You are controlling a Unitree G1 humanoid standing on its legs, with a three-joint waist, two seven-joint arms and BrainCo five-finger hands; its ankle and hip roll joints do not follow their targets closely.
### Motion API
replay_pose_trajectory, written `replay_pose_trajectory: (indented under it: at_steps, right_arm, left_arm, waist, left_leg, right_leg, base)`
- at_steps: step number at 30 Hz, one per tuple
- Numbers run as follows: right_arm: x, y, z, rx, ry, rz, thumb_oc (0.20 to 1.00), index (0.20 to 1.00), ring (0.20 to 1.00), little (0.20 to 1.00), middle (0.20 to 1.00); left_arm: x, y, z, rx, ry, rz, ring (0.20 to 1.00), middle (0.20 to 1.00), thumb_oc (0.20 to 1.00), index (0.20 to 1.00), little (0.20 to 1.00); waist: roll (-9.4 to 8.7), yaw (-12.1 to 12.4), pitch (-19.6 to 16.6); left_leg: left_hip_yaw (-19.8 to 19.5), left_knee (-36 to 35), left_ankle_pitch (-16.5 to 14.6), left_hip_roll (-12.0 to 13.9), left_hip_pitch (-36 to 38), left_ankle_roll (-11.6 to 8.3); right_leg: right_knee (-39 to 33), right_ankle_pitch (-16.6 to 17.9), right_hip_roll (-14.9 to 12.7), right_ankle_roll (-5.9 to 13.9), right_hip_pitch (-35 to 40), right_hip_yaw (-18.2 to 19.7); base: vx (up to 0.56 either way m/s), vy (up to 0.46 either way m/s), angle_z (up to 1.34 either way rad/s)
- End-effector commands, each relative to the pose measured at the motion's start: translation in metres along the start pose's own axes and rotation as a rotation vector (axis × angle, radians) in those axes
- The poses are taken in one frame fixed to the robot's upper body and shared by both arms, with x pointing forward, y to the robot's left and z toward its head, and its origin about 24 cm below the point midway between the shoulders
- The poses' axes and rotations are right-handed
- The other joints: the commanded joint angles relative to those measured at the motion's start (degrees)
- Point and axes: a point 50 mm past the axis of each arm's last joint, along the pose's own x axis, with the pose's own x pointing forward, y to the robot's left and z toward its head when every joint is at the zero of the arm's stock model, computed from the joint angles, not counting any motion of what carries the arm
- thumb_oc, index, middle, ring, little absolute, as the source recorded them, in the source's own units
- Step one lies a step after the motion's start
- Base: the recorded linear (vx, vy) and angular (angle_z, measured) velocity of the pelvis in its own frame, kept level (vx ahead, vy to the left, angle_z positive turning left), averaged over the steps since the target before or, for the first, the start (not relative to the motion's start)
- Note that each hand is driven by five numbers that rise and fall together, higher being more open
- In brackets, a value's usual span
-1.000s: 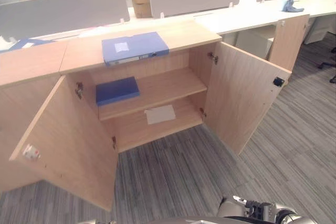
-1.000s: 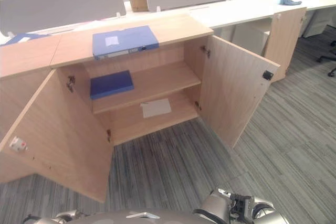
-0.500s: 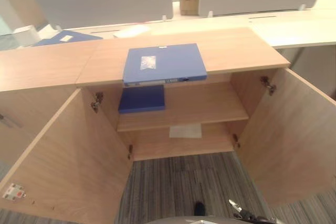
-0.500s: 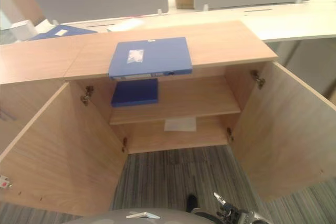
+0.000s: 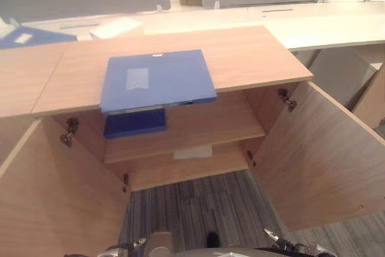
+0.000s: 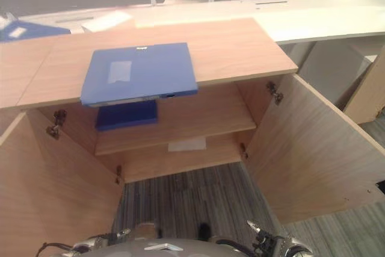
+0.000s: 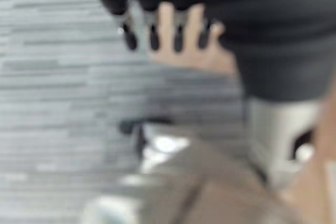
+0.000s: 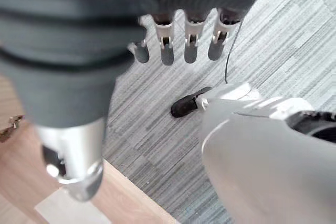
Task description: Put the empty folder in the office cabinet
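Blue folder (image 5: 155, 79): flat on cabinet top (image 5: 252, 58), front edge overhanging, untouched. Right hand (image 8: 178, 45) and left hand (image 7: 165, 32) (blurred, apparently) hang low, fingers straight, empty. Doors open. Advice: grip the overhanging edge, slide onto shelf (image 5: 210, 127).

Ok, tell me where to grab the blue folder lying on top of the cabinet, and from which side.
Take the blue folder by its near long edge, coming from the front. It lies flat on the cabinet top with that edge jutting past the front lip above the open shelf, so fingers can probably slip under while the thumb presses on top. Both hands hang low: left hand, right hand.
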Motion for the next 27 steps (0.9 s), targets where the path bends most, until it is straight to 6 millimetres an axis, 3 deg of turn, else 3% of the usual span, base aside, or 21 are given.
replay_pose_trajectory:
  at_steps: [1, 5, 6, 8, 22, 23, 24, 25, 27]
  right_arm:
    - [-0.003, -0.003, 0.003, 0.003, 0.001, -0.008, 1.000, 1.000, 1.000, 1.000, 1.000]
    - [-0.003, -0.003, 0.004, 0.000, 0.003, -0.010, 1.000, 1.000, 1.000, 1.000, 1.000]
    - [-0.003, -0.003, 0.003, 0.030, 0.019, -0.026, 1.000, 1.000, 1.000, 1.000, 1.000]
    - [-0.001, -0.006, -0.009, 0.051, 0.053, -0.014, 1.000, 1.000, 1.000, 1.000, 1.000]
    - [0.007, 0.004, -0.024, 0.098, 0.065, 0.011, 1.000, 1.000, 1.000, 1.000, 1.000]
    - [0.010, 0.012, -0.025, 0.107, 0.064, 0.033, 1.000, 1.000, 1.000, 1.000, 1.000]
    - [0.010, 0.012, -0.025, 0.107, 0.064, 0.033, 1.000, 1.000, 1.000, 1.000, 1.000]
    - [0.008, 0.009, -0.023, 0.103, 0.055, 0.024, 1.000, 1.000, 1.000, 1.000, 1.000]
    - [0.007, 0.007, -0.021, 0.108, 0.050, 0.018, 1.000, 1.000, 1.000, 1.000, 1.000]
  left_arm:
    - [-0.001, 0.012, -0.005, 0.031, 0.025, 0.051, 1.000, 1.000, 1.000, 1.000, 1.000]
    - [-0.001, 0.012, -0.005, 0.027, 0.027, 0.052, 1.000, 1.000, 1.000, 1.000, 1.000]
    - [-0.001, 0.007, 0.000, -0.005, 0.014, 0.057, 1.000, 1.000, 1.000, 1.000, 1.000]
    - [-0.002, 0.008, 0.012, -0.010, -0.032, 0.067, 1.000, 1.000, 1.000, 1.000, 1.000]
    - [-0.003, 0.008, 0.023, -0.079, -0.171, 0.090, 1.000, 1.000, 1.000, 1.000, 1.000]
    - [-0.005, 0.002, 0.031, -0.131, -0.282, 0.103, 1.000, 1.000, 1.000, 1.000, 1.000]
    - [-0.005, 0.002, 0.031, -0.131, -0.282, 0.103, 1.000, 1.000, 1.000, 1.000, 1.000]
    - [-0.014, 0.003, 0.056, -0.196, -0.419, 0.112, 1.000, 1.000, 1.000, 1.000, 1.000]
    - [-0.027, 0.006, 0.080, -0.217, -0.558, 0.134, 1.000, 1.000, 1.000, 1.000, 1.000]
  waist:
    - [0.84, 0.8, 0.7]
    - [0.92, 0.9, 1.0]
    - [0.72, 1.0, 1.3]
    - [2.13, 0.8, 0.0]
    - [2.51, 0.7, -2.7]
    - [1.54, 1.1, -2.6]
    - [1.54, 1.1, -2.6]
    - [1.76, 1.2, -2.2]
    - [2.04, 1.6, -2.3]
  left_leg:
    - [2.8, -19.8, 6.3, -2.8, 3.3, 4.29]
    - [2.5, -20.7, 6.7, -3.0, 2.6, 4.39]
    - [2.7, -26.7, 4.0, -4.4, 4.6, 5.68]
    - [2.6, -33.7, 4.0, -5.0, 9.1, 5.67]
    - [0.7, -33.9, 1.2, -7.1, 11.1, 6.94]
    - [0.5, -33.9, 0.7, -7.2, 11.2, 7.28]
    - [0.5, -33.9, 0.7, -7.2, 11.2, 7.28]
    - [0.6, -33.9, 0.4, -7.3, 11.7, 7.46]
    - [0.4, -33.9, 0.3, -7.3, 12.1, 7.48]
  right_leg:
    - [0.3, -3.4, -1.9, 8.19, 1.3, 0.4]
    - [0.3, -3.6, -1.7, 8.17, 1.7, 0.8]
    - [0.3, -3.8, -2.4, 8.75, 1.5, 0.3]
    - [0.3, -4.0, -2.8, 9.54, 0.1, -2.8]
    - [0.3, -4.0, -3.4, 10.30, -1.1, -3.8]
    - [0.3, -3.9, -3.4, 10.37, -1.1, -3.9]
    - [0.3, -3.9, -3.4, 10.37, -1.1, -3.9]
    - [0.3, -3.8, -3.7, 10.49, -0.9, -4.3]
    - [0.3, -3.7, -4.0, 10.61, -0.5, -4.5]
  base:
    - [0.02, 0.047, 0.02]
    - [0.02, 0.037, -0.02]
    - [0.08, 0.189, -0.41]
    - [0.08, 0.187, -0.32]
    - [0.01, 0.030, 0.03]
    - [-0.02, -0.046, -0.09]
    - [-0.05, -0.002, -0.10]
    - [-0.03, 0.068, 0.05]
    - [0.01, 0.050, 0.18]
